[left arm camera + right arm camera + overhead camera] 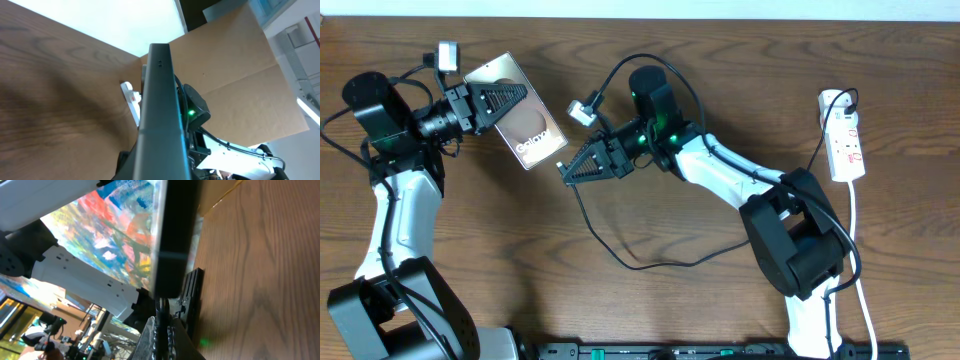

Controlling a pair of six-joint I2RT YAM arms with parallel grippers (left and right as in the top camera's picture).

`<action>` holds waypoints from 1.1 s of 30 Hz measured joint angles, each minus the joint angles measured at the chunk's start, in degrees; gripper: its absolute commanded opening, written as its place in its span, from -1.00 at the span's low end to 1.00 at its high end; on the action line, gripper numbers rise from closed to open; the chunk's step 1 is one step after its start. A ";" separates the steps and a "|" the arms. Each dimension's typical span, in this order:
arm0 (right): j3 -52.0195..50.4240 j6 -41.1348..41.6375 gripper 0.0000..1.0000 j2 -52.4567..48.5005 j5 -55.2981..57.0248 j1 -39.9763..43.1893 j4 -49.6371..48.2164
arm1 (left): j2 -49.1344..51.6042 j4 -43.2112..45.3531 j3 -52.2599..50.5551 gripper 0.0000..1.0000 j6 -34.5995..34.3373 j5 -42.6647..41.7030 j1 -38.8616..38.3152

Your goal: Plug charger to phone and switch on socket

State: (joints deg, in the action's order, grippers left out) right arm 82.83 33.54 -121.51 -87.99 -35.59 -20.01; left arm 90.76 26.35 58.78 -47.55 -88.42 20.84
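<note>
The phone [525, 130] is lifted and tilted, its back with white "Galaxy" lettering facing up. My left gripper [503, 100] is shut on its upper part. In the left wrist view the phone [159, 95] shows edge-on. My right gripper [570, 168] is shut on the charger plug just below the phone's lower end. In the right wrist view the thin black plug [161, 311] rises from the jaws [162, 330] to the phone's dark edge [175, 235]; I cannot tell if it is seated. The charger cable [620, 255] loops over the table. The socket [845, 135] lies far right.
The socket's white cord [857, 250] runs down the right side past the right arm's base [800, 250]. The socket also shows in the left wrist view [131, 97]. A cardboard wall [240, 65] stands at the table's right side. The left arm's base [390, 320] sits at the front left.
</note>
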 measured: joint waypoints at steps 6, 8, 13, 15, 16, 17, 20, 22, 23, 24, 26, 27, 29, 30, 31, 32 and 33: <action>0.00 0.00 -0.98 0.00 0.00 -0.68 -0.26 | 0.00 0.00 0.00 -0.85 1.73 -0.02 0.00; 0.00 0.00 -0.97 0.02 0.07 -0.66 -0.28 | 0.00 0.02 0.00 -0.86 2.45 -0.02 -0.02; 0.00 0.00 -0.97 0.02 0.37 -0.66 -0.28 | 0.00 -0.02 0.00 -0.85 3.08 -0.02 -0.55; 0.00 0.00 -0.98 0.00 0.48 -0.66 -0.28 | 0.00 -0.09 0.00 -0.85 3.13 -0.02 -1.14; 0.00 0.00 -0.98 0.02 0.57 -0.66 -0.28 | 0.00 -0.13 0.00 -0.85 3.26 -0.02 -1.42; 0.00 0.00 -0.98 0.02 0.61 -0.66 -0.28 | 0.00 -0.13 0.00 -0.85 3.30 -0.02 -1.70; 0.00 0.00 -0.98 0.02 0.81 -0.66 -0.28 | 0.00 -0.17 0.00 -0.85 3.58 -0.02 -2.49; 0.00 0.00 -0.98 0.00 0.83 -0.66 -0.28 | 0.00 -0.15 0.00 -0.85 3.76 -0.02 -2.71; 0.00 0.00 -0.98 0.00 0.85 -0.66 -0.26 | 0.00 -0.17 0.00 -0.85 3.89 -0.02 -2.69; 0.00 0.00 -0.97 0.00 0.85 -0.63 -0.28 | 0.00 -0.17 0.00 -0.85 3.91 -0.02 -2.60; 0.00 0.00 -0.98 0.02 0.85 -0.63 -0.28 | 0.00 -0.17 0.00 -0.85 3.91 -0.02 -2.49; 0.00 0.00 -0.98 0.02 0.85 -0.61 -0.28 | 0.00 -0.17 0.00 -0.85 3.91 -0.02 -2.47; 0.00 0.00 -0.98 0.02 0.85 -0.59 -0.28 | 0.00 -0.46 0.00 -0.85 3.93 -0.02 -2.40; 0.00 0.00 -0.98 0.00 0.85 -0.59 -0.26 | 0.00 -0.55 0.00 -0.85 3.93 -0.02 -2.40; 0.00 0.00 -0.98 0.02 0.85 -0.59 -0.28 | 0.00 -0.61 0.00 -0.85 3.93 -0.02 -2.40; 0.00 0.00 -0.98 0.02 0.87 -0.59 -0.28 | 0.00 -0.63 0.00 -0.85 3.93 -0.02 -2.40; 0.00 0.00 -0.98 0.00 0.87 -0.59 -0.28 | 0.00 -0.66 0.00 -0.85 3.93 -0.02 -2.40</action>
State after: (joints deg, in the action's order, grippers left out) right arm 82.83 33.54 -121.51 -87.11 -36.18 -20.29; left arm 90.76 25.69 58.78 -43.62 -88.44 18.44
